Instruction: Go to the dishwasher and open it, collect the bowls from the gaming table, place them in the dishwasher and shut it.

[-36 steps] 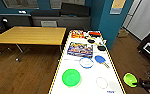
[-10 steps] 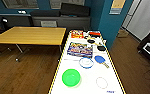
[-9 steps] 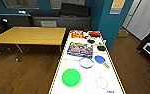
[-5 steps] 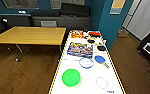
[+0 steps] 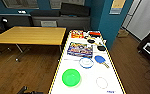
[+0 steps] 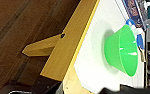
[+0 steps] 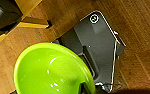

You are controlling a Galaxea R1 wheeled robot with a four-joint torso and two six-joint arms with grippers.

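Green bowl on the gaming table's near left, a lime bowl at your right wrist.

You see the green bowl [image 5: 71,77] upright on the gaming table [image 5: 91,88], nearer its left edge than the blue-rimmed bowl [image 5: 86,62] beyond. It lies on your left arm's side. A lime-green bowl [image 7: 51,72] sits close under the right wrist, above the floor. The right gripper is closed on it; you cannot tell the left gripper's jaw state.

Likely an office lounge: tables [image 5: 28,35], board games [image 5: 80,49].
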